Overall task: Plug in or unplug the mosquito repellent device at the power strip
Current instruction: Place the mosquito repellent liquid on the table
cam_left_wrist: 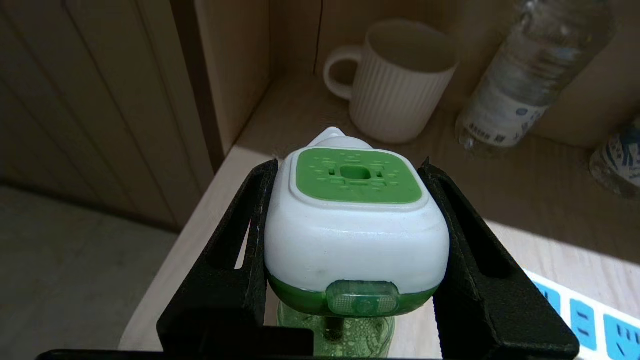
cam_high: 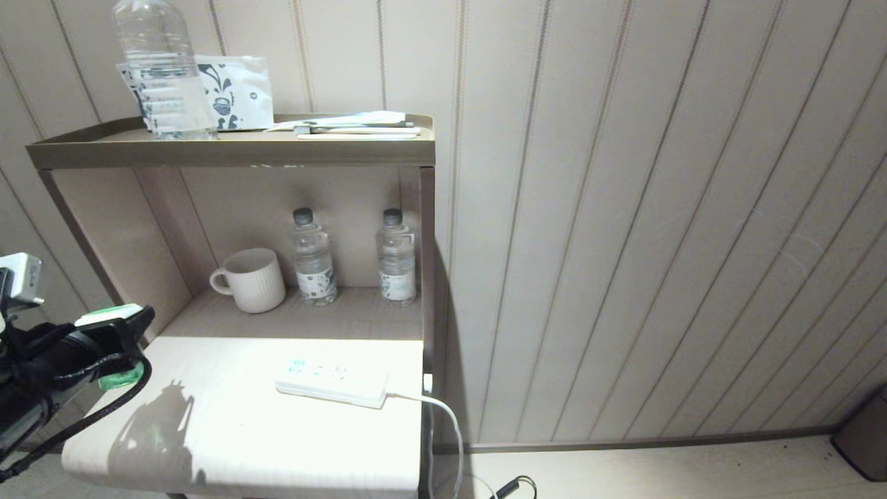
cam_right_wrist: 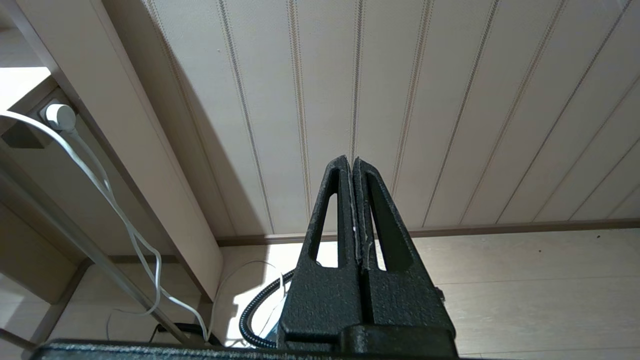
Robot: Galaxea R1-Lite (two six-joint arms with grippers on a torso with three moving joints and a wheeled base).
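One device (cam_left_wrist: 356,235), three bottles (cam_high: 314,258)

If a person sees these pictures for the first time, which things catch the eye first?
First, the mosquito repellent device, white with a green top, clamped in the left gripper over the left edge of the table. Next, the brightly lit power strip lying on that table, near its right edge, below the shelf with two water bottles.

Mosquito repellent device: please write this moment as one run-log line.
left tool: shut on mosquito repellent device, at table's left edge | power strip: on table, sockets free | right tool: shut, empty, parked
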